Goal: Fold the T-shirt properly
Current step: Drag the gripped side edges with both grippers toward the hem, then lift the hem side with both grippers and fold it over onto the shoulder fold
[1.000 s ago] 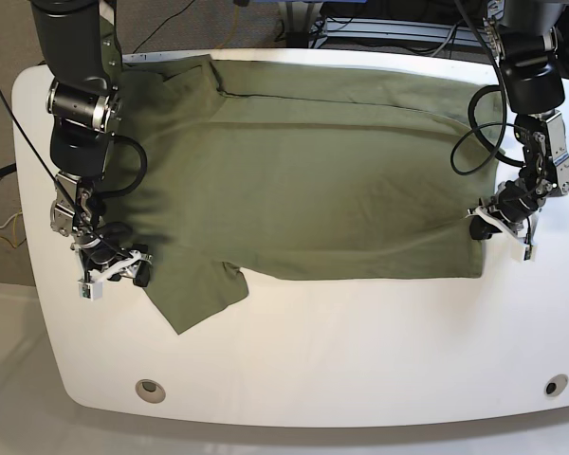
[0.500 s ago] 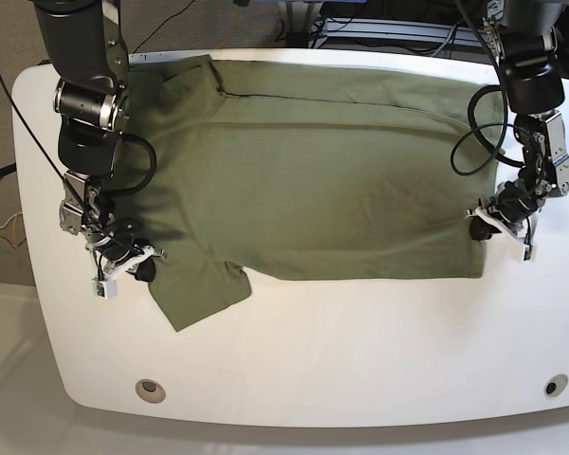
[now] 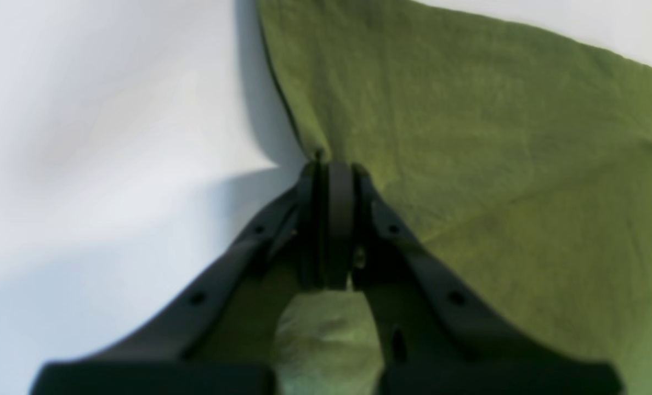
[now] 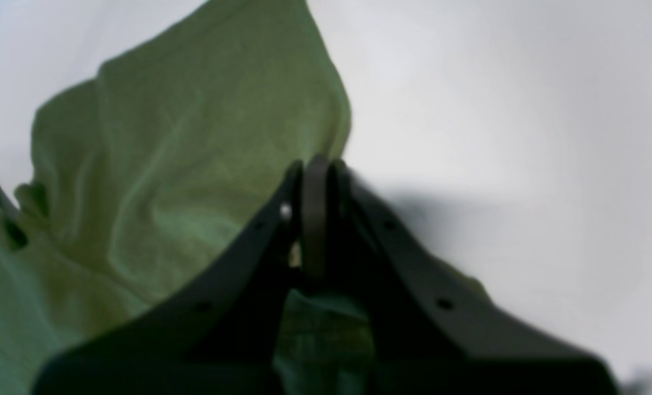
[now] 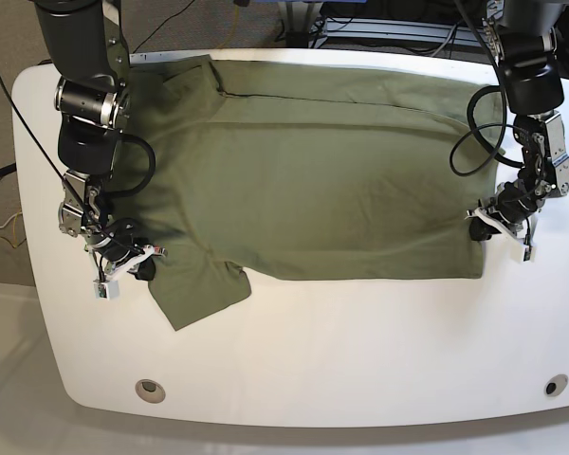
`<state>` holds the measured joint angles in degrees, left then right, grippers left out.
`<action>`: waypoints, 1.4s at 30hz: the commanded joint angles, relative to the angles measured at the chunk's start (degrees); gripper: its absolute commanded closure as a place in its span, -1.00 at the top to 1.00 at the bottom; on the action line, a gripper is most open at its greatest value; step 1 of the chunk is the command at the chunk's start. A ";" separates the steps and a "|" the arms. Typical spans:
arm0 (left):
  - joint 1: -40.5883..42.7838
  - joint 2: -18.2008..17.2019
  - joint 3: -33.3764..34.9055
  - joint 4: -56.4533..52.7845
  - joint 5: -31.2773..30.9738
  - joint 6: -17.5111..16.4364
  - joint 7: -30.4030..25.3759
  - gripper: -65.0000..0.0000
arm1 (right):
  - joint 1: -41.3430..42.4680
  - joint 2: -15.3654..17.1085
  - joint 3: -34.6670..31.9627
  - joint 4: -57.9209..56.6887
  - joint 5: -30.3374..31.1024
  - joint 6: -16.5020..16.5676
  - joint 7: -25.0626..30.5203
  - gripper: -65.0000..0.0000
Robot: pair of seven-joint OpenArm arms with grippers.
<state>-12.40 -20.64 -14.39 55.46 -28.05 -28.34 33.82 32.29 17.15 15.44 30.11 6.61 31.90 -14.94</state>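
At the near edge of the white table (image 5: 294, 379), two small round fittings (image 5: 151, 389) are set into the surface, one toward each near corner. Just beyond this bare strip, the olive-green T-shirt (image 5: 313, 180) is spread flat across the middle of the table, with one short sleeve (image 5: 199, 294) jutting toward the near edge on the base view's left. The hem is laid toward the view's right and the shoulder end toward its left.

At the sleeve side, the right gripper (image 5: 133, 265) is pressed down at the shirt's edge. In the right wrist view its jaws are seen brought fully together, with green cloth bunched directly beneath them and a raised fold of the T-shirt (image 4: 183, 164) standing beside the tips (image 4: 315, 170); fabric appears to be pinched there, though the blur leaves the exact hold uncertain.

At the opposite side, the left gripper (image 5: 488, 223) is set at the near hem corner. In the left wrist view its jaws are closed tight on the edge of the T-shirt (image 3: 468, 164), the cloth being drawn to a point at the tips (image 3: 331, 170).

Farther back, the shirt's far edge is laid close to the table's far rim, where the second sleeve (image 5: 185, 76) is folded against the body. Both dark arms rise from there.
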 commanded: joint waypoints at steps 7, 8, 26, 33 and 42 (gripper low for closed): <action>-1.21 -0.86 -0.22 1.21 -0.32 -0.29 0.55 -1.00 | 0.19 0.88 0.12 5.98 -0.90 -0.11 -4.01 -1.00; -1.26 -0.88 -0.32 1.36 -0.34 -0.32 0.71 -1.00 | 0.05 0.87 0.15 6.78 -0.94 -0.13 -4.23 -1.00; 0.73 -2.16 -0.83 7.60 -0.42 -0.37 3.32 -1.00 | -7.11 3.12 0.06 28.26 4.69 0.50 -11.44 -1.00; 2.11 -2.27 -1.19 9.94 -2.02 -0.52 3.64 -1.00 | -11.30 4.61 -0.02 36.23 8.99 0.49 -14.24 -1.00; 5.19 -2.25 -1.26 12.98 -4.75 -0.81 4.86 -1.00 | -19.10 5.17 1.14 47.33 8.46 0.72 -16.10 -1.00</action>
<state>-7.07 -21.96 -15.22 66.67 -31.64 -28.82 39.33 14.02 20.97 15.66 73.89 14.87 32.29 -31.83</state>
